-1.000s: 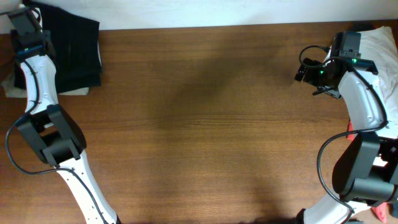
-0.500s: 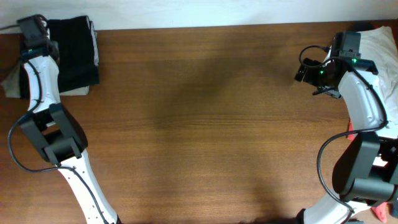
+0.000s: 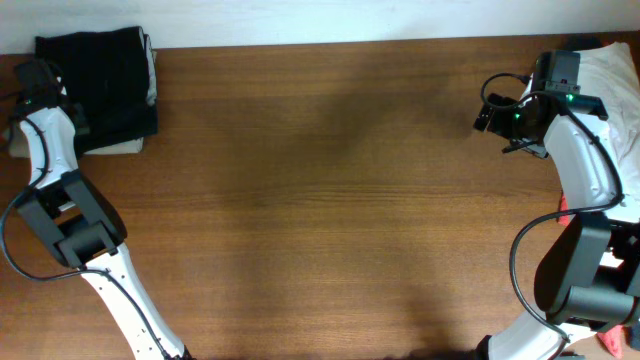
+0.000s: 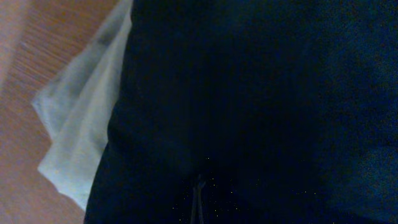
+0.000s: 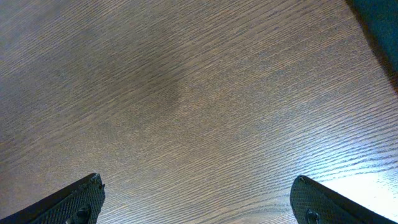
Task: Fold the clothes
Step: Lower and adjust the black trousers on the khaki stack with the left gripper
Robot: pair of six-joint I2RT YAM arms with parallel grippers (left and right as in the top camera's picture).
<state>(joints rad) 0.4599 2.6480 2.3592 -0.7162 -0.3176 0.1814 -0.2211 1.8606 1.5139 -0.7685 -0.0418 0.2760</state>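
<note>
The black garment (image 3: 105,85) lies folded at the table's far left corner, on top of a pale khaki-beige garment (image 3: 122,147). In the left wrist view the black fabric (image 4: 261,93) fills most of the frame, with the pale garment (image 4: 81,137) sticking out at the left. My left gripper (image 3: 35,75) is at the black garment's left edge. Its fingers (image 4: 199,202) show as a thin dark line pressed together, and I cannot tell if fabric is pinched. My right gripper (image 3: 495,115) is open and empty (image 5: 198,199) over bare wood.
A white garment (image 3: 615,70) lies at the far right corner beside the right arm. A bit of red fabric (image 3: 565,212) shows at the right edge. The brown wooden table (image 3: 330,200) spans the middle. A dark edge (image 5: 379,25) shows in the right wrist view.
My left gripper has moved down and toward the near side from over the black pile to its left edge, uncovering the garment's top. The right arm has not moved.
</note>
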